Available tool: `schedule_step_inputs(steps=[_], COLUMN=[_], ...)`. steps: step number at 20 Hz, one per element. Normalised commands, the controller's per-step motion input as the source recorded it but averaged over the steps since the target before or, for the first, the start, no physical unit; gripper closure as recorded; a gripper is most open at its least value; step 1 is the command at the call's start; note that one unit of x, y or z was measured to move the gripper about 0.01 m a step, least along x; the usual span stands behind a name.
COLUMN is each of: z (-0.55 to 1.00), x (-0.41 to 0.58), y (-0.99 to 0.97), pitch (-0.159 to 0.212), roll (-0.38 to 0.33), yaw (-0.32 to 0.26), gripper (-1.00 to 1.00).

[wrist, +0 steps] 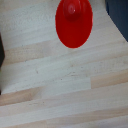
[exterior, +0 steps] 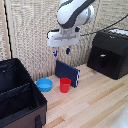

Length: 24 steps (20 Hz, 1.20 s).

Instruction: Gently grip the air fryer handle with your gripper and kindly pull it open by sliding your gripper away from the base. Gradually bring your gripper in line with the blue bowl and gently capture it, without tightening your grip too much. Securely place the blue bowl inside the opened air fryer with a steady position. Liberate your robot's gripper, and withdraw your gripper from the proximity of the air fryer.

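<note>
Jaws apart, empty, high over the table (exterior: 95, 102). Fryer (exterior: 107, 53) shut; its handle (exterior: 103, 58) looks stiff, best pinched mid-bar. Bowl (exterior: 44, 84) light.

It looks like a robot test lab. A white arm (exterior: 75, 14) hangs over a pale wooden desk (exterior: 95, 100) before beige reed screens (exterior: 30, 30). Staged props sit there: an air fryer (exterior: 109, 52) at 2 o'clock, a black fabric case (exterior: 17, 95) at 8.

No text or labels can be read.
</note>
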Motion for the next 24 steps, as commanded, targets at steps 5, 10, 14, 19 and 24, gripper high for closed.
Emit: schedule_step_inputs(steps=[5, 10, 14, 19, 24], z=[0.00, 0.02, 0.00, 0.00, 0.00], x=[0.035, 0.026, 0.017, 0.027, 0.032], y=[0.02, -0.02, -0.11, -0.17, -0.26], pitch=[0.001, -0.008, -0.016, -0.006, 0.000], roll=[-0.007, -0.027, -0.063, -0.120, -0.181], yaw=[-0.358, -0.352, -0.252, -0.201, -0.124], gripper=[-1.00, -1.00, -1.00, -1.00, -1.00])
